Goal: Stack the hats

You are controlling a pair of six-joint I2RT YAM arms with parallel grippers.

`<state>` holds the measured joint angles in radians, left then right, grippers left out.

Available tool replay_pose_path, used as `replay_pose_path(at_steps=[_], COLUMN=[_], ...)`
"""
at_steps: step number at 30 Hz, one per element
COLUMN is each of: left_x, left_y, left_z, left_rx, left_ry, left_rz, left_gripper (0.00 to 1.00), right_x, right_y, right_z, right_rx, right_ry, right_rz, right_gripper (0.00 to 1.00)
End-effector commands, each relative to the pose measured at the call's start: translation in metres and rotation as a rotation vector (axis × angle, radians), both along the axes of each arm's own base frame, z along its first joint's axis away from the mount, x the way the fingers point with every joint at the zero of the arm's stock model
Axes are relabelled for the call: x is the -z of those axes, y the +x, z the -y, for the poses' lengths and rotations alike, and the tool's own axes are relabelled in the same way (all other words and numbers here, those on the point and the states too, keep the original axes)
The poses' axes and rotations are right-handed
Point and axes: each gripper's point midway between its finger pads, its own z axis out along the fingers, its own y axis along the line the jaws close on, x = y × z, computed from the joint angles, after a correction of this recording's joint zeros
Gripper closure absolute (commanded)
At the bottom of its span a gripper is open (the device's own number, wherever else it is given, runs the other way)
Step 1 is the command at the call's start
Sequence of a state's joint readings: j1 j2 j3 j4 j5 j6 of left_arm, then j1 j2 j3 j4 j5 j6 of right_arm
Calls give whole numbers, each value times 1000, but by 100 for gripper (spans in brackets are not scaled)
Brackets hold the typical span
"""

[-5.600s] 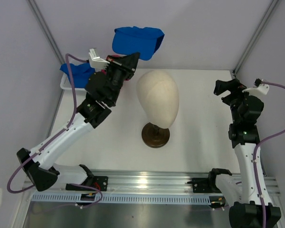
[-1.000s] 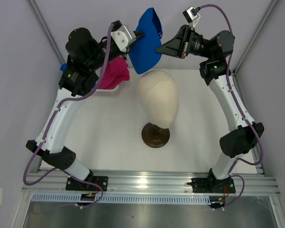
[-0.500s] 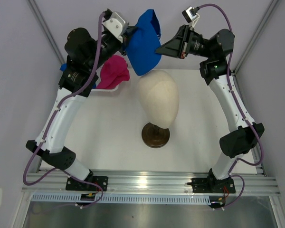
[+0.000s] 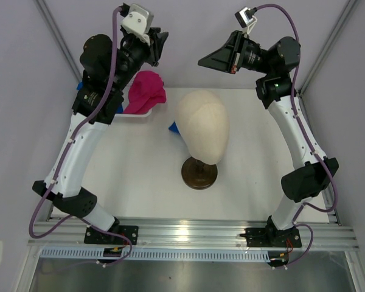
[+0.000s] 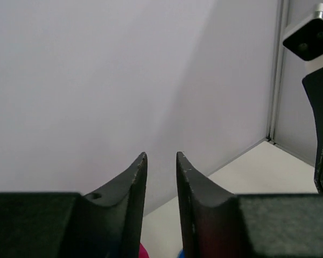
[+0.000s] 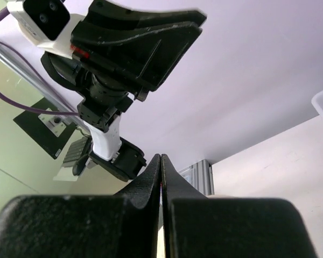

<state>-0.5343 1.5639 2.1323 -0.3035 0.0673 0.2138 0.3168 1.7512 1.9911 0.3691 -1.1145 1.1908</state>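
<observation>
In the upper left of the top view, the left gripper point(image 4: 160, 46) is raised above the table. Its jaws stand narrowly apart with nothing between them. Below it, a magenta hat point(image 4: 147, 91) lies heaped in the white basket point(image 4: 135, 115) at the table's upper-left edge. Near frame centre, only a small corner of a blue hat point(image 4: 172, 127) shows, just beside the left flank of the mannequin head point(image 4: 202, 125). In the upper right, the right gripper point(image 4: 202, 61) is raised, jaws pressed together, empty.
</observation>
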Motion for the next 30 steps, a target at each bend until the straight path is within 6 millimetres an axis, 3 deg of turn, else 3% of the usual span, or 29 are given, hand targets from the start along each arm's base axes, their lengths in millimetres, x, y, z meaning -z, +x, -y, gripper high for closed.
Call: replay_pose_path(at_steps=[1, 2, 3, 4, 6, 7, 9, 10, 12, 13, 14, 15, 16, 19, 20, 21, 22, 23, 27, 30], left_x=[-21, -17, -10, 4, 27, 55, 77, 107, 123, 154, 157, 177, 191, 226, 250, 261, 268, 288, 336, 357], left_y=[-12, -10, -7, -5, 1, 9, 11, 16, 17, 23, 22, 25, 28, 29, 26, 25, 22, 18, 30, 38], left_z=[-33, -38, -45, -53, -60, -67, -75, -84, -90, -95, -97, -98, -98, -80, -64, -56, -48, -37, -28, -20], left_rx=[-72, -95, -127, -156, -205, -253, -295, -345, -357, -364, -358, -365, -363, -267, -172, -120, -58, 27, 63, 92], left_ry=[-98, -99, -102, -80, -85, -57, -100, -89, -163, -163, -198, -213, -190, -122, -87, -37, -4, 58, 157, 179], left_rz=[-30, -51, -79, -129, -219, -307, -407, -485, -558, -636, -649, -701, -708, -748, -786, -784, -784, -784, -838, -889], left_gripper=[65, 54, 42, 19, 6, 1, 0, 1, 0, 1, 0, 1, 0, 0, 0, 0, 0, 0, 0, 2], right_x=[-24, -19, -16, -12, 9, 19, 38, 57, 64, 85, 93, 100, 126, 173, 189, 216, 230, 247, 272, 278], right_y=[-10, -2, 5, 23, 48, 71, 88, 102, 111, 118, 123, 122, 128, 135, 136, 136, 136, 134, 131, 130], right_z=[12, 16, 21, 35, 54, 77, 104, 119, 156, 167, 180, 185, 190, 198, 198, 196, 194, 191, 186, 188], right_rx=[40, 70, 103, 182, 305, 426, 558, 632, 739, 773, 816, 843, 874, 903, 895, 878, 854, 832, 815, 832], right_ry=[17, -2, -12, -22, -92, -112, -173, -192, -188, -199, -204, -228, -268, -351, -366, -391, -394, -405, -440, -460], right_rz=[90, 72, 70, 54, 20, -13, -34, -82, -106, -152, -160, -136, -167, -200, -223, -277, -301, -336, -362, -357], right_gripper=[100, 100, 88, 85, 75, 72, 59, 54, 43, 40, 34, 33, 30, 27, 27, 26, 26, 26, 23, 21])
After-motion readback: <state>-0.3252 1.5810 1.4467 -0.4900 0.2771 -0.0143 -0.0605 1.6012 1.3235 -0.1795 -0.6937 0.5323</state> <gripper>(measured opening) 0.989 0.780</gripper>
